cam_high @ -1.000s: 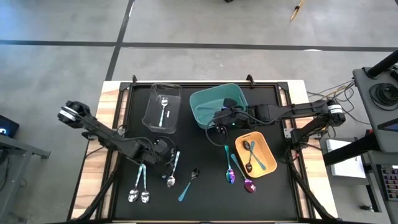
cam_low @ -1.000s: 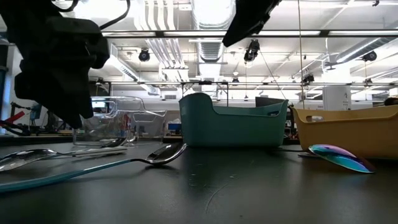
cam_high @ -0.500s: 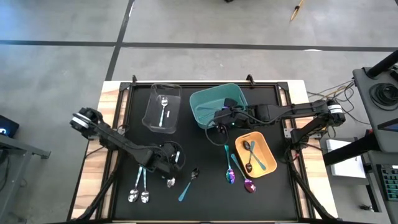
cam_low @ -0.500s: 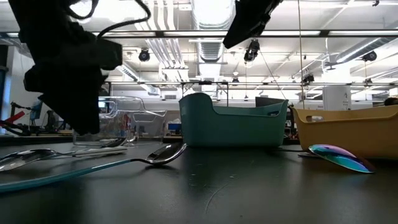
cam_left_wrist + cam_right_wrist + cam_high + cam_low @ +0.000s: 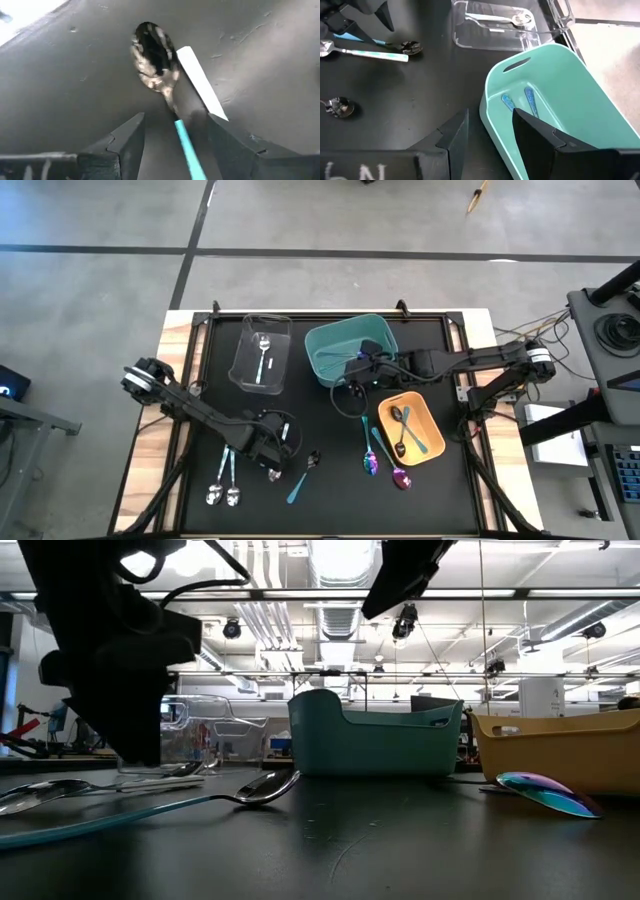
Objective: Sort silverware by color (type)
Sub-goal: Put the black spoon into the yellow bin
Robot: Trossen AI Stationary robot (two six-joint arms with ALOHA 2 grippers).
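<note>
Black matting covers the worktop [image 5: 330, 500] where the sorting is partly done. At the centre of the action lies a teal-handled spoon [image 5: 159, 65], its dark bowl on the mat and its handle running between the open fingers of the left pincer [image 5: 175, 131], which straddles it without gripping, apparently lined up for a pick. Just beside that spoon in the overhead view rests a small silver spoon [image 5: 273, 474], and two more silver spoons [image 5: 224, 492] lie close together toward the worktop's front left corner. Two iridescent purple-blue spoons [image 5: 385, 465] sit loose on the mat just left of the orange bin [image 5: 432, 420], which already holds dark utensils. One silver spoon [image 5: 263, 355] lies in the clear bin [image 5: 243, 370], suggesting that bin is meant for silver. Teal-handled pieces [image 5: 529, 98] lie in the teal bin [image 5: 580, 100], while the orange bin is the likely destination for the spoon under the left pincer. Over the teal bin's near edge hovers the right pincer [image 5: 490, 132], released and empty.
</note>
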